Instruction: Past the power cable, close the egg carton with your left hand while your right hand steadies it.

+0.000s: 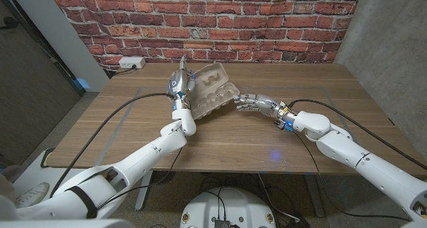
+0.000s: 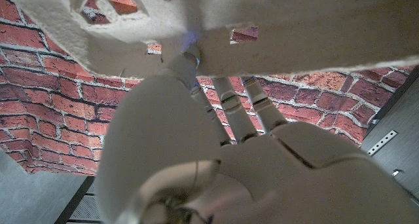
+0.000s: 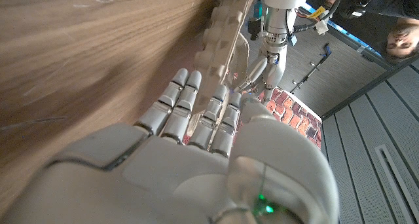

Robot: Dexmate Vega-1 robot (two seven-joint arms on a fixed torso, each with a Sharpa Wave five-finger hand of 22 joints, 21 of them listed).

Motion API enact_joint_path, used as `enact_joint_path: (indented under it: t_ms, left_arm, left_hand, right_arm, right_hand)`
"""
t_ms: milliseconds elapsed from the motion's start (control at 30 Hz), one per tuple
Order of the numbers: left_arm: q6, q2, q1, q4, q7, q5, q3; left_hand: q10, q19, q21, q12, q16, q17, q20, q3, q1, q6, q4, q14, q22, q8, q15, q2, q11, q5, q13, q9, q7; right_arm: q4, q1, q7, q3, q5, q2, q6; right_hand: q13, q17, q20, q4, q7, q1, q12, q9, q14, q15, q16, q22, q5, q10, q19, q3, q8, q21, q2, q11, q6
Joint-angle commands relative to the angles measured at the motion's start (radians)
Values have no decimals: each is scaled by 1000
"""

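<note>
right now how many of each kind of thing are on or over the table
egg carton: 1
robot hands: 2 (left hand, right hand)
power cable: 1
total: 4

Quick count of what's on show: 1 grey pulp-cardboard egg carton (image 1: 212, 91), lid standing open. 1 brown wooden table (image 1: 220, 135) under it. 2 white-and-silver robot hands – the left hand (image 1: 179, 85) and the right hand (image 1: 252, 104). 1 white power strip (image 1: 131, 63) over by the red brick wall (image 1: 200, 21), and 1 person's face (image 3: 400, 40) at the edge of the right wrist view.
</note>
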Motion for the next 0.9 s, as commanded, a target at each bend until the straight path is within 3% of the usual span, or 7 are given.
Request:
enact_joint_path:
  t_ms: [33, 200, 400, 500, 600, 700, 900]
  left_arm:
    - [-7, 6, 3, -1, -9, 0, 7]
    - [-9, 9, 5, -3, -14, 0, 8]
    - [-6, 9, 9, -8, -17, 0, 9]
    - [-10, 9, 10, -9, -15, 3, 11]
    - [-3, 8, 14, -15, -14, 3, 8]
    - [-5, 9, 16, -18, -15, 3, 8]
    - [2, 7, 19, -24, -15, 3, 6]
  left_hand:
    - [6, -41, 19, 7, -6, 19, 5, -11, 27, 10, -1, -57, 25, -5, -114, 5, 0, 8, 0, 6, -4]
    - [6, -57, 24, 10, -18, 16, 6, -17, 30, 12, 3, -80, 32, -5, -115, 11, 0, 9, 2, 7, -7]
    - [5, -66, 27, 11, -24, 14, 9, -21, 32, 15, 5, -90, 36, -5, -115, 15, 0, 10, 0, 7, -9]
    - [5, -67, 28, 12, -25, 14, 8, -23, 32, 16, 6, -92, 37, -5, -115, 17, 0, 10, -1, 7, -9]
    - [4, -69, 31, 11, -26, 13, 8, -26, 32, 17, 7, -92, 39, -5, -115, 18, 0, 10, -3, 7, -10]
    - [5, -71, 33, 12, -27, 12, 8, -28, 33, 17, 8, -93, 40, -5, -115, 19, 0, 10, -4, 7, -11]
    - [6, -79, 33, 13, -28, 12, 9, -31, 34, 18, 8, -95, 42, -5, -115, 20, 0, 10, -5, 8, -11]
  right_arm:
    - [-26, -38, -82, 32, -3, 1, 51]
    - [-35, -45, -104, 41, -14, -4, 57]
    - [-6, -12, -47, 18, -16, 1, 58]
    - [10, 4, -13, 2, -11, 8, 55]
    - [7, 21, 11, -11, -20, 7, 48]
    - [33, 52, 60, -34, -12, 11, 12]
    - [37, 65, 69, -47, -22, 10, -8]
  right_hand:
    - [9, 55, -98, -4, 2, 61, -23, 8, 1, -186, 18, 85, 2, -34, -42, 29, -10, 79, -3, -1, 10]
    - [13, 86, -94, 15, 3, 60, -44, 9, 9, -186, 29, 112, 3, -90, -57, 21, -21, 116, 1, -2, -16]
    - [-7, 139, -139, 56, 2, 56, -41, 11, 168, -188, 62, 174, 9, -25, 7, 49, -21, 267, 1, -2, -45]
    - [-4, 246, -152, 42, 1, 47, -94, 21, 326, -188, 13, 277, 8, -41, -69, 70, -19, 604, -10, -4, -92]
    - [-4, 329, -161, 42, 2, 72, -102, 21, 431, -187, 73, 288, 11, -37, -48, 91, -16, 718, 3, -2, -89]
    - [-5, 380, -160, 84, 2, 66, -110, 21, 444, -185, 106, 281, 13, -32, -54, 113, -18, 748, 7, -5, -85]
    - [-5, 457, -159, 108, 3, 66, -117, 20, 441, -183, 158, 271, 12, -25, -63, 127, -22, 790, 7, -5, -87]
